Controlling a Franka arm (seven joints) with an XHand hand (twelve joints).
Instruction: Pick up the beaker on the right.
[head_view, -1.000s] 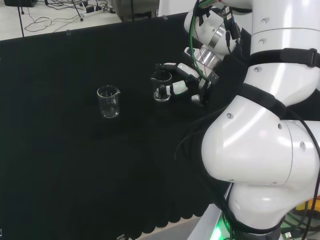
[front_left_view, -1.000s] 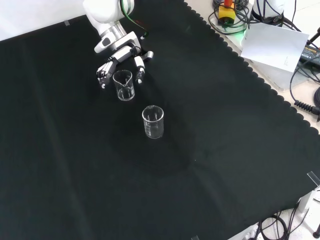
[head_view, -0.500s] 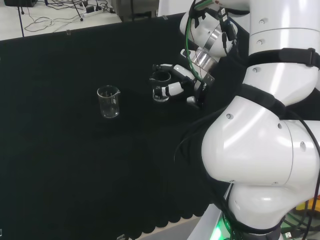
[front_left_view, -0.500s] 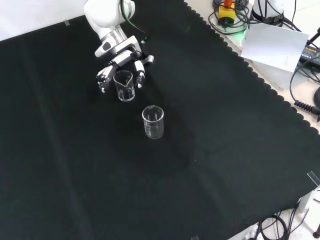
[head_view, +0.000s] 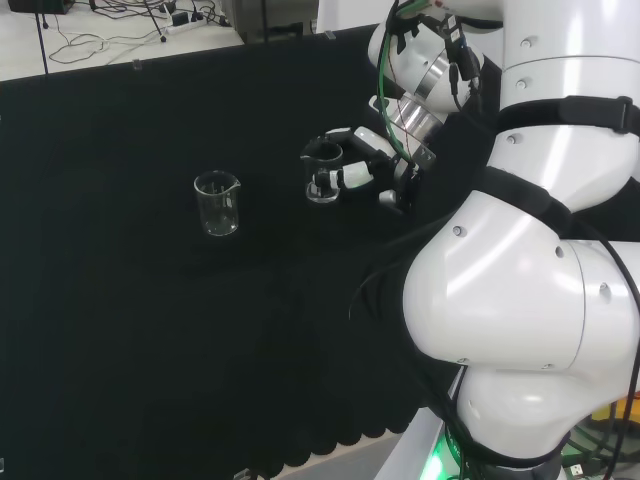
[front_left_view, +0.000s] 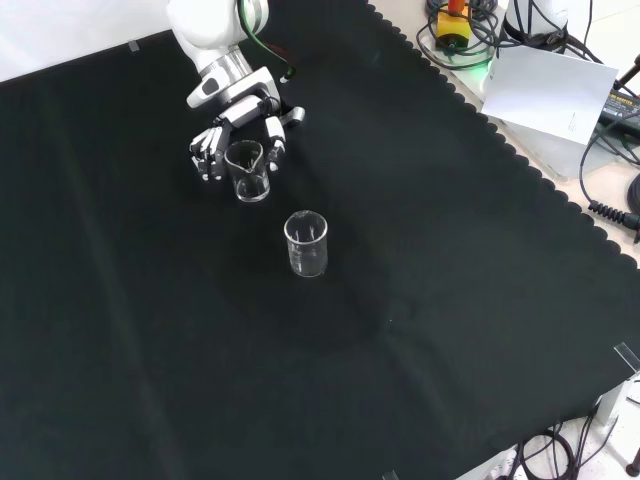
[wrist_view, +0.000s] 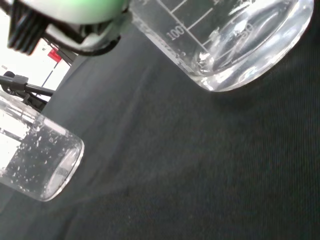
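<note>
Two clear glass beakers stand on the black cloth. In the head view the right beaker (head_view: 322, 173) sits inside the hand (head_view: 372, 150), whose fingers and thumb curl round its sides. In the front view this beaker (front_left_view: 248, 171) is the farther one, with the hand (front_left_view: 236, 112) behind it, fingers (front_left_view: 205, 156) on its left and the thumb on its right. The wrist view has its ribbed, marked base (wrist_view: 235, 45) close by, near the cloth. The other beaker (head_view: 217, 203) (front_left_view: 306, 243) (wrist_view: 35, 160) stands apart.
The arm's white links (head_view: 530, 300) take up the right of the head view. In the front view the cloth's scalloped edge (front_left_view: 520, 165) runs along the right, with a white sheet (front_left_view: 550, 95) and cables beyond it.
The hand's fingers and thumb have drawn in round the right beaker, and the hand has shifted a little with it. The other beaker has not moved.
</note>
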